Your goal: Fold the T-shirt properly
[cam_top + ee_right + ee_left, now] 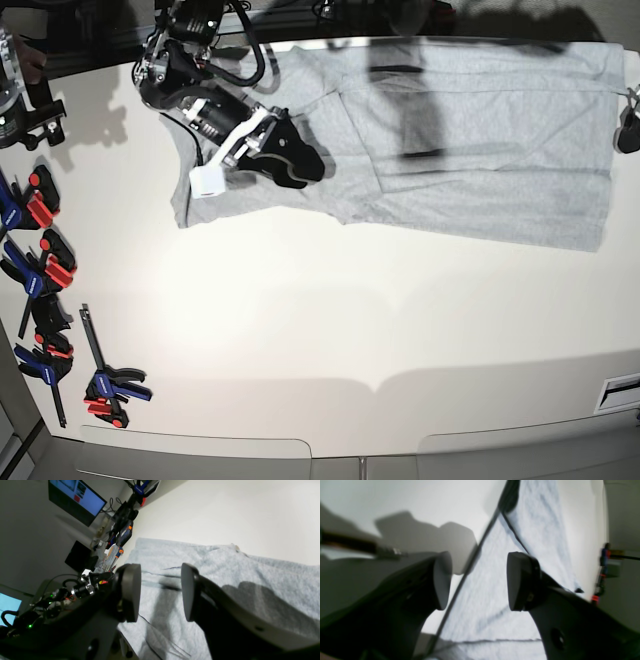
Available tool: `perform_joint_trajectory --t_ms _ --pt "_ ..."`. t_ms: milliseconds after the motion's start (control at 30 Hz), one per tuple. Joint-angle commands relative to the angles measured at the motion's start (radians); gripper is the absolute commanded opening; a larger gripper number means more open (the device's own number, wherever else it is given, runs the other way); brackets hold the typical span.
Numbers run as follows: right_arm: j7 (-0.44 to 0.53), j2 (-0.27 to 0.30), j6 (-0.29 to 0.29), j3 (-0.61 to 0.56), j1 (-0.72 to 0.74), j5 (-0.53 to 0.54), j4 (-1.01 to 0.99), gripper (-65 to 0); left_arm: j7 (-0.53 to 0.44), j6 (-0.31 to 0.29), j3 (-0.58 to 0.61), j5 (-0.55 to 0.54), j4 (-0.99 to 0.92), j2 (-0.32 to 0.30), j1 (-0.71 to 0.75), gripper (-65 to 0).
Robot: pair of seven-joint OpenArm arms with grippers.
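Observation:
The light grey T-shirt [470,150] lies partly folded along the far side of the white table [320,330], plain side up, with no lettering showing. One sleeve [200,200] points to the near left. My right gripper [300,168] hovers over the shirt's left part by that sleeve and is open and empty; in its wrist view [160,592] grey cloth [225,562] lies below the parted fingers. My left gripper [478,580] is open and empty over the shirt's edge [495,600]. In the base view only a dark piece of it [630,125] shows at the right edge.
Several blue, red and black clamps [40,270] lie along the table's left edge, one more [110,385] at the near left. A monitor [75,500] and tools [120,537] stand beyond the table's end. Bare tabletop fills the near half.

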Motion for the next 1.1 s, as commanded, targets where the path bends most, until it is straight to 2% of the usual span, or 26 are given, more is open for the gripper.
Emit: perform_joint_trajectory --t_ms 0,167,333,533,767,933,1067 --pt "0.019 -0.002 0.009 -0.002 0.008 0.026 0.019 -40.2 -0.023 -0.009 -0.008 0.001 0.012 -0.024 -0.005 -32.6" --pt "0.019 -0.002 0.009 -0.002 0.008 0.026 0.019 -40.2 -0.032 -0.009 -0.008 0.064 0.012 0.033 -0.006 -32.6" --pt "0.019 -0.002 0.009 -0.002 0.008 0.026 0.019 -40.2 -0.032 -0.009 -0.007 0.064 0.012 0.106 -0.006 -33.0" --pt "0.019 -0.002 0.009 -0.002 0.008 0.026 0.019 -40.2 -0.028 -0.009 -0.007 0.064 0.041 0.158 -0.005 -33.0" --pt "0.019 -0.002 0.009 -0.002 0.008 0.026 0.019 -40.2 -0.034 -0.009 -0.006 0.077 0.111 0.18 -0.008 -33.6" --pt "0.019 -0.002 0.009 -0.002 0.008 0.026 0.019 -40.2 -0.18 -0.009 -0.006 0.222 0.117 0.18 -0.008 -42.8" --pt "0.022 -0.002 0.009 -0.002 0.008 0.026 0.019 -40.2 -0.204 -0.009 -0.006 0.23 0.118 0.18 -0.017 -44.2"
